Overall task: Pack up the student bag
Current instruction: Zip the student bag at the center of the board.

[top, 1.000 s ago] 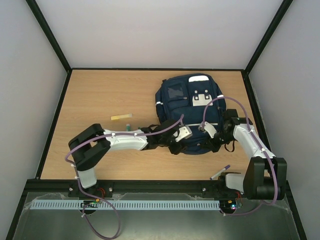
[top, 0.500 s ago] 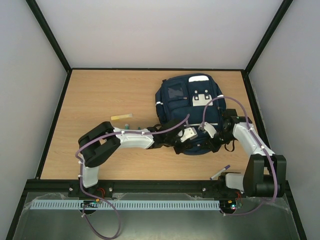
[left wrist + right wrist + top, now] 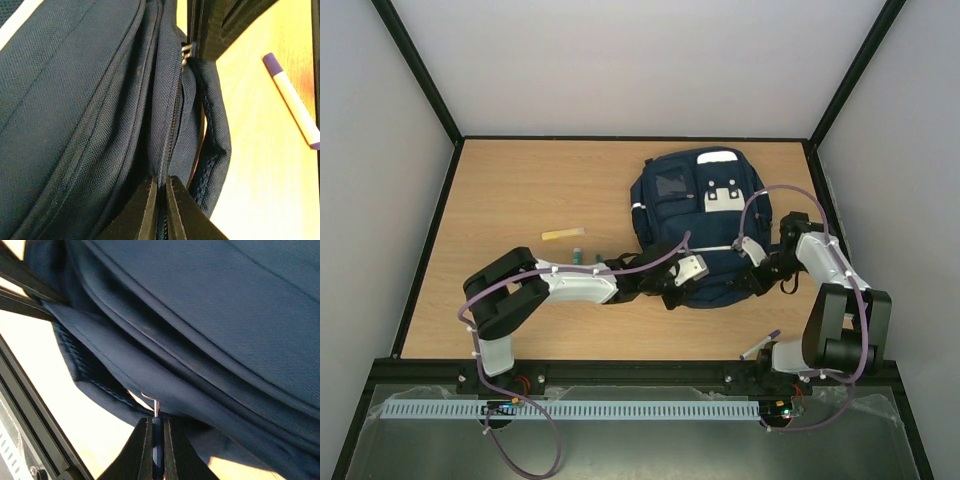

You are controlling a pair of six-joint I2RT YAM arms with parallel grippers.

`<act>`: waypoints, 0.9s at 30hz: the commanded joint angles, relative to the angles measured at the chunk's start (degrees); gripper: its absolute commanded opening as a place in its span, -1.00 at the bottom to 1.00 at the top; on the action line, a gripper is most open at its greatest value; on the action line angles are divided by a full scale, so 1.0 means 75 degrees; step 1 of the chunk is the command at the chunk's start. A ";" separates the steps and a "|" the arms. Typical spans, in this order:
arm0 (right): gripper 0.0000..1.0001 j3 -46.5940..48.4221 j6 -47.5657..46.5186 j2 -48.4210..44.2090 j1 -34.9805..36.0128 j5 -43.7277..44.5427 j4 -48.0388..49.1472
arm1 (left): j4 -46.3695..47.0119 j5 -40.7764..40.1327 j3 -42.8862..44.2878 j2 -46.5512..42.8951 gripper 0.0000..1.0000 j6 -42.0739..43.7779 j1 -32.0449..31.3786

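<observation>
Student bag (image 3: 705, 215), a large navy-blue fabric backpack w/ white reflective stripes & a white front patch, lies flat on the light wooden bench (image 3: 520, 190). It's right of centre in the top view, patch end toward the upper edge of frame. Both arms reach to its lower edge. Left end effector (image 3: 161, 180): jaws narrow, nearly together, pinching the bag's fabric right on a zip line that runs up the middle of the left wrist view. A silver zip slider (image 3: 186, 50) sits further up that line, near top centre. Right end effector (image 3: 156, 420): jaws narrow too, clamped on a small metal zip pull (image 3: 156, 407) at the bag's lower seam, bottom centre of the right wrist view. White marker w/ purple cap (image 3: 292, 102) lies on the bench near the bag, right side of the left wrist view; in the top view it's lower right, by the right arm's base. Thin yellow strip (image 3: 563, 233) & a small greenish item (image 3: 578, 256), too small to ID, lie left of the bag, apart from it, approx mid-frame.
</observation>
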 commanded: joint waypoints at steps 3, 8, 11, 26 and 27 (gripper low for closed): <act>-0.98 0.0346 -0.0298 0.0379 -0.0782 0.0855 -0.0244 | -0.0170 -0.0368 -0.0741 -0.0610 -0.89 -0.0002 0.0088; -0.98 0.0476 -0.0474 0.0479 -0.1169 0.1021 -0.0276 | -0.0124 -0.0578 -0.1064 -0.0857 -0.90 -0.0029 0.0129; -0.98 0.0532 -0.0512 0.0531 -0.1423 0.1169 -0.0174 | -0.0083 -0.0664 -0.1246 -0.1019 -0.90 -0.0052 0.0175; -0.98 0.0375 -0.0694 0.0572 -0.1794 0.0792 0.0087 | 0.0005 -0.0859 -0.1906 -0.1947 -0.46 0.0119 0.0303; -0.98 0.0276 -0.0802 0.0399 -0.1756 0.0670 -0.0016 | 0.0004 -0.0923 -0.1821 -0.1939 -0.31 0.0165 0.0223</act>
